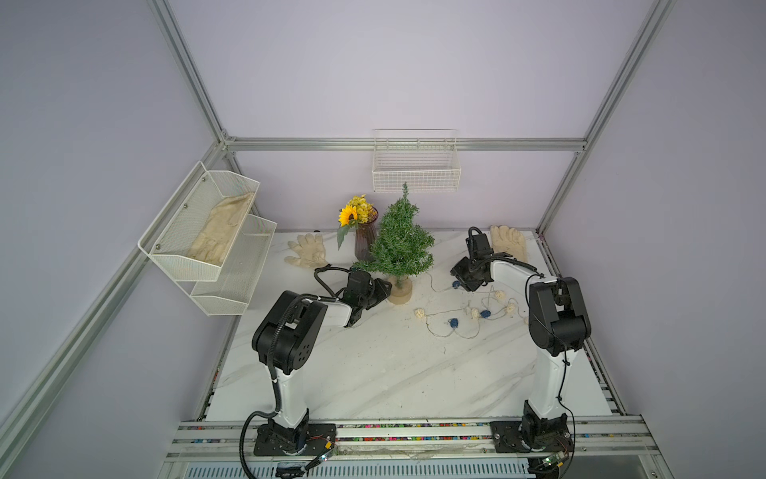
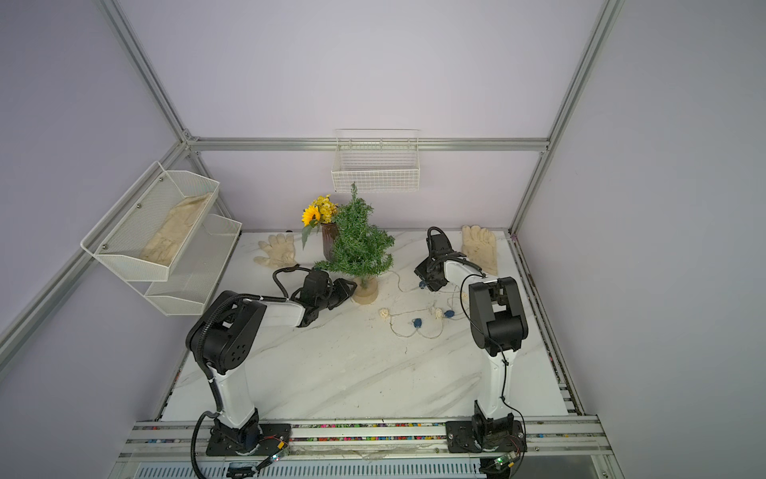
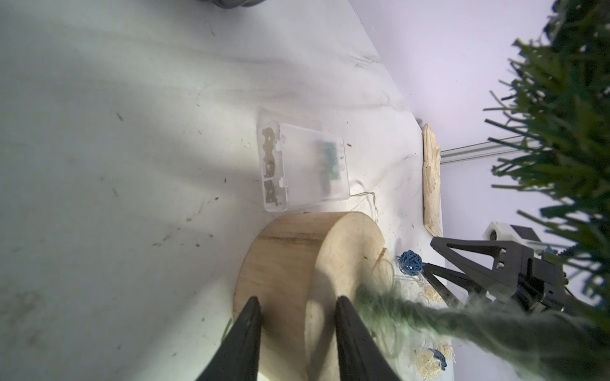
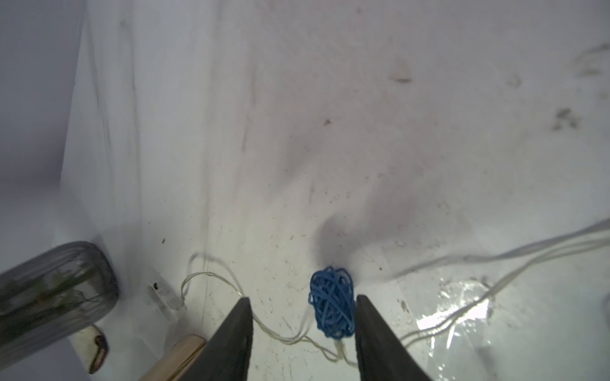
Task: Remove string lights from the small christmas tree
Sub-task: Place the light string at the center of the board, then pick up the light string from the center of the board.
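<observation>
Marble tabletop [image 1: 373, 373] bears the string lights [image 1: 454, 322] beside the small christmas tree [image 1: 400, 244], its base pinched by the left gripper [image 3: 297, 298], seemingly to steady it, while the right gripper [image 4: 303, 298] gapes empty around a blue ball [image 4: 331, 306].

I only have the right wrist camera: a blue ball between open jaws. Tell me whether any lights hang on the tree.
Observer: None visible; in both top views the small christmas tree stands upright, branches bare.
Operator: Report the left gripper.
Observer: The left gripper sits at the tree's tan base; whether it clamps, I cannot tell.
Operator: Locate the rest of the strand.
Observer: The string lights lie loose on the table, spread out beside the tree.
</observation>
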